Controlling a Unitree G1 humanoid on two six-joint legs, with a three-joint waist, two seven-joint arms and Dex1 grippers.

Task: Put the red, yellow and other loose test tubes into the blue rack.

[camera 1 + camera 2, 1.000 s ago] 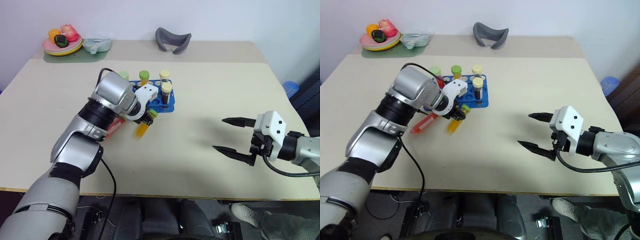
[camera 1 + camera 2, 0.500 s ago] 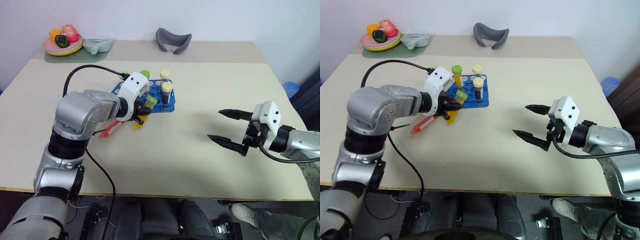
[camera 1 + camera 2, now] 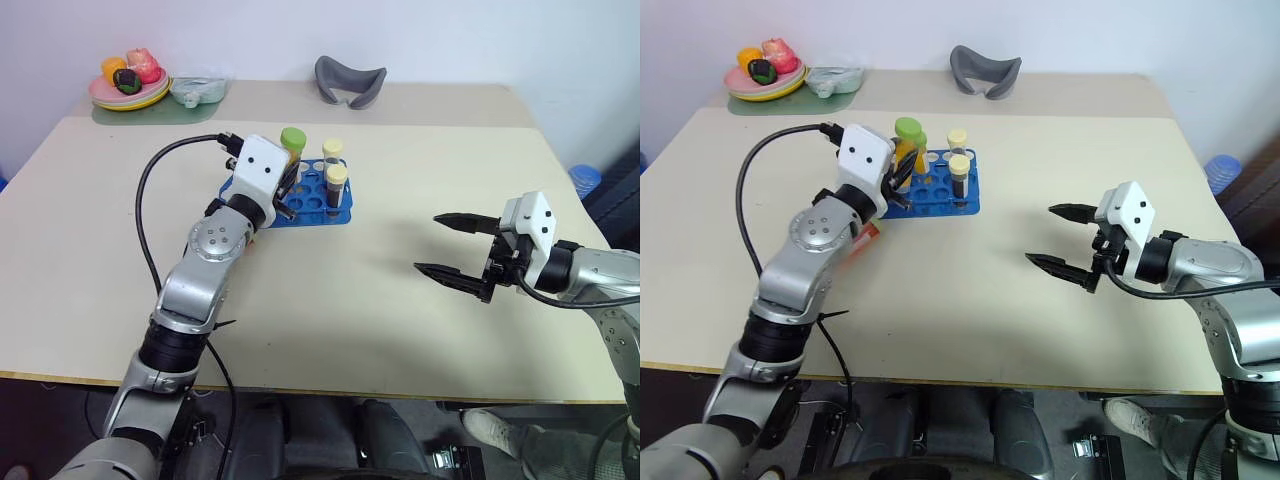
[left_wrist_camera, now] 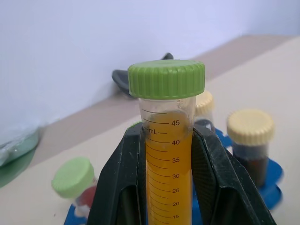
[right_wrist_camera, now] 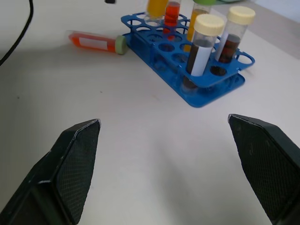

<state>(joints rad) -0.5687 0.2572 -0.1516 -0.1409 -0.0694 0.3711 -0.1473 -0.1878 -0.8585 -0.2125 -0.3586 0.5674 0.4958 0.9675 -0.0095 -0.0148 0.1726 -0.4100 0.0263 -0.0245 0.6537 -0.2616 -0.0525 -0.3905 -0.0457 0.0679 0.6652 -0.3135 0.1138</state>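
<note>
I've swung my left end effector (image 4: 168,187), clamped on the yellow tube (image 4: 168,140), upright over the blue rack (image 3: 300,205), ready for lowering; my right end effector (image 3: 452,245) hangs open.

Beige worktop (image 3: 400,330) w/ seam across far strip, set vs plain white wall (image 3: 450,40). Dark floor (image 3: 330,440) under near edge. Grey curved object (image 3: 348,80) at far edge; plate of toy food (image 3: 128,90) on far-left corner. Even, soft light.
</note>
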